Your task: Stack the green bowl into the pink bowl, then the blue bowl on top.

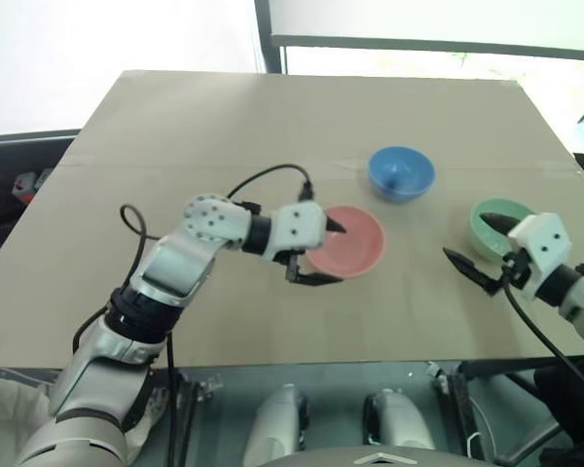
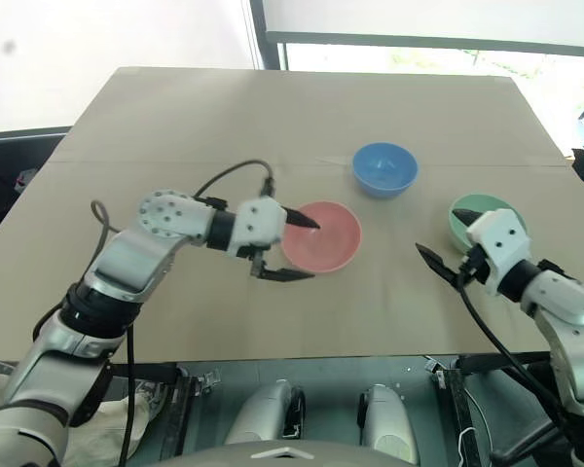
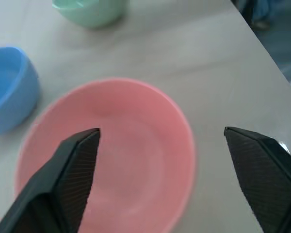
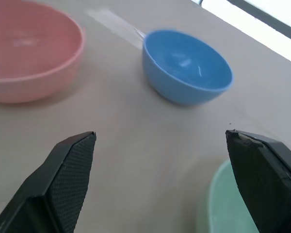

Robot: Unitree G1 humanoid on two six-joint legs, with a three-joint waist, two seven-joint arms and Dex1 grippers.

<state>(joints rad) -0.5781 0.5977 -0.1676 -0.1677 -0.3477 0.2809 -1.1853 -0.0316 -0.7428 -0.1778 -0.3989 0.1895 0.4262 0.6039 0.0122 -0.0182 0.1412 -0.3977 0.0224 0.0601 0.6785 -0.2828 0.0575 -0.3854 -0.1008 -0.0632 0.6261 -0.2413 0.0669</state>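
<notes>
While its fingers stand wide apart with nothing between them, the left gripper (image 1: 323, 254) straddles the near rim of the pink bowl (image 1: 351, 240). The right gripper (image 1: 479, 247), equally spread and empty, sits just beside the green bowl (image 1: 494, 222); the blue bowl (image 1: 401, 172) lies beyond both.

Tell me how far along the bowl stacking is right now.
Nothing is stacked yet: the pink bowl, green bowl and blue bowl sit apart on the table, each empty. The left pincer is open around the pink bowl's near rim; the right pincer is open beside the green bowl, holding nothing. Both stacking steps remain.
</notes>
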